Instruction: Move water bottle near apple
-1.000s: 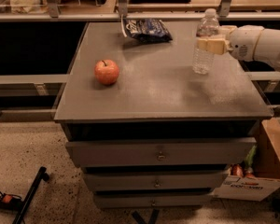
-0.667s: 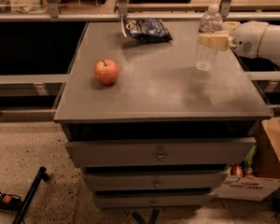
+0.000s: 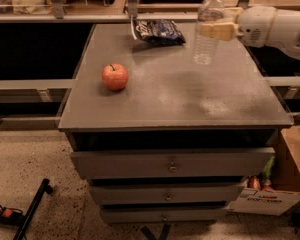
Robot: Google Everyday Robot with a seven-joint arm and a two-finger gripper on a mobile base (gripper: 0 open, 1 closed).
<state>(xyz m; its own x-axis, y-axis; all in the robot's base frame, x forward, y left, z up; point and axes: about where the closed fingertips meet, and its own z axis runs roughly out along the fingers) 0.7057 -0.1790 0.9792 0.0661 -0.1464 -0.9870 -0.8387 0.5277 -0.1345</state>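
Observation:
The water bottle (image 3: 208, 26) is clear and ribbed with a white cap. It hangs upright a little above the grey cabinet top (image 3: 175, 94), at the back right. My gripper (image 3: 217, 28) comes in from the right on a white arm and is shut on the bottle's middle, with a tan finger (image 3: 219, 31) across its front. The apple (image 3: 115, 77) is red-orange with a short dark stem. It sits on the cabinet top at the left, well apart from the bottle.
A dark blue crinkled snack bag (image 3: 158, 31) lies at the back of the top, left of the bottle. Drawers (image 3: 172, 164) are below the top. A cardboard box (image 3: 277, 186) stands on the floor at right, a black bar (image 3: 32, 206) at lower left.
My gripper has lifted the bottle off the cabinet top and carried it a little to the left. The apple and the bag have not moved.

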